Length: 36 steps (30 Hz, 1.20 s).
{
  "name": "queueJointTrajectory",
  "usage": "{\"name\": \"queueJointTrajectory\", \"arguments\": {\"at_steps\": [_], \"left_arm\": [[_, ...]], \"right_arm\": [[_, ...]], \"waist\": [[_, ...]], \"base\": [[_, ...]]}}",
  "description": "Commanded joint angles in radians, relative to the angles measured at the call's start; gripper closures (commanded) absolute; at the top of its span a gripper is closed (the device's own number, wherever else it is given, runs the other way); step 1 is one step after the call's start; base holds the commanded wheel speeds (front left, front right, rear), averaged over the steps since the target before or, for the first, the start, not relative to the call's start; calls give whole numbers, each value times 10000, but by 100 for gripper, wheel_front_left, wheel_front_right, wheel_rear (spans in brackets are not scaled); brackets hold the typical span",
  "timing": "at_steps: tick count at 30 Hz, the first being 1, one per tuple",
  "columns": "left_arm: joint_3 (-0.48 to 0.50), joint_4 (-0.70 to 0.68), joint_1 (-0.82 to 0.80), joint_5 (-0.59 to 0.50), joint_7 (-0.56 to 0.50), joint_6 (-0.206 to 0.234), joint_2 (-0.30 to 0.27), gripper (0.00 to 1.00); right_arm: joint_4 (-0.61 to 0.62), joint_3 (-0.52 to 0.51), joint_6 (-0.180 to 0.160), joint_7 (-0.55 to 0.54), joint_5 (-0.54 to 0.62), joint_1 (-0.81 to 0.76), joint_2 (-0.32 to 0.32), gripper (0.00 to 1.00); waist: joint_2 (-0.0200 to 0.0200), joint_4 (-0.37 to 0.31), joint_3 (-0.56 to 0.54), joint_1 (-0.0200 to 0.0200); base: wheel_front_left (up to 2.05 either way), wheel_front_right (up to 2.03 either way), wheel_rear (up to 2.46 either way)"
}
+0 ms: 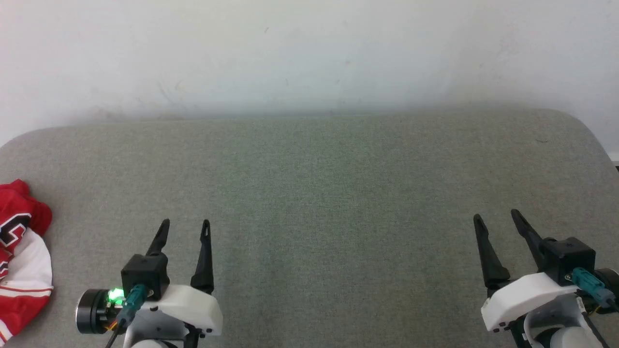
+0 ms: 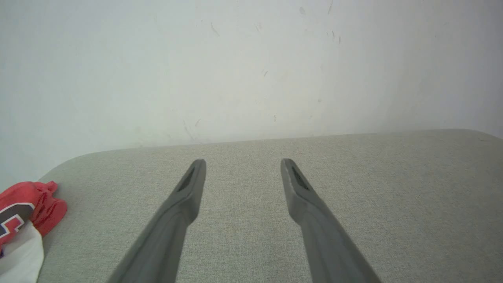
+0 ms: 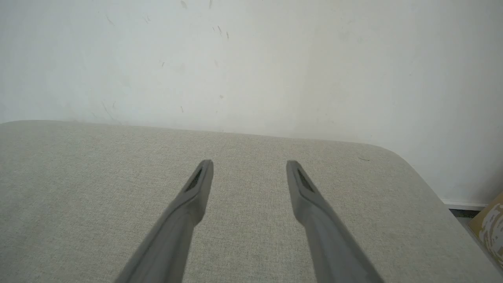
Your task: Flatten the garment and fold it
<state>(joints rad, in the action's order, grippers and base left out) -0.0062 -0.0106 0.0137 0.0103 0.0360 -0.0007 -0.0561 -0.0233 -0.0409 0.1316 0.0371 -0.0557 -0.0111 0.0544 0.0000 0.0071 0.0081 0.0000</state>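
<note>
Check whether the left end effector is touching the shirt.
Apart. The head view shows bare grey cushion between the open left end effector and the crumpled shirt.

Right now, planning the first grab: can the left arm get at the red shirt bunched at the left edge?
Probably yes: the garment lies just left of the open left pincer, bare grey surface between, nothing blocking.

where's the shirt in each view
Head view: shirt at the left edge, crumpled, left of the left gripper.
Left wrist view: shirt in the lower left corner.
Right wrist view: faces the table at its right end.
Shared landmark: table far edge against the white wall.
</note>
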Motion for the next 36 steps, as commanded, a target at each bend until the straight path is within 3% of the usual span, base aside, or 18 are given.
{"name": "queueJointTrajectory", "arguments": {"at_steps": [1, 18, 36], "left_arm": [[18, -62, 44, 104, 102, -79, -23, 0], [57, -109, 65, 242, 456, -4, -14, 0], [76, -190, 229, 375, 833, 97, -27, 0]], "right_arm": [[-48, -81, -2, 93, -115, 18, -7, 0], [-293, -418, -3, 448, -171, 117, -13, 0], [-537, -599, -4, 797, -189, 153, -19, 0]], "waist": [[0, 22, 17, 0], [0, 505, 120, 0], [0, 1630, 155, 0]], "base": [[0, 0, 0], [0, 0, 0], [0, 0, 0]]}}
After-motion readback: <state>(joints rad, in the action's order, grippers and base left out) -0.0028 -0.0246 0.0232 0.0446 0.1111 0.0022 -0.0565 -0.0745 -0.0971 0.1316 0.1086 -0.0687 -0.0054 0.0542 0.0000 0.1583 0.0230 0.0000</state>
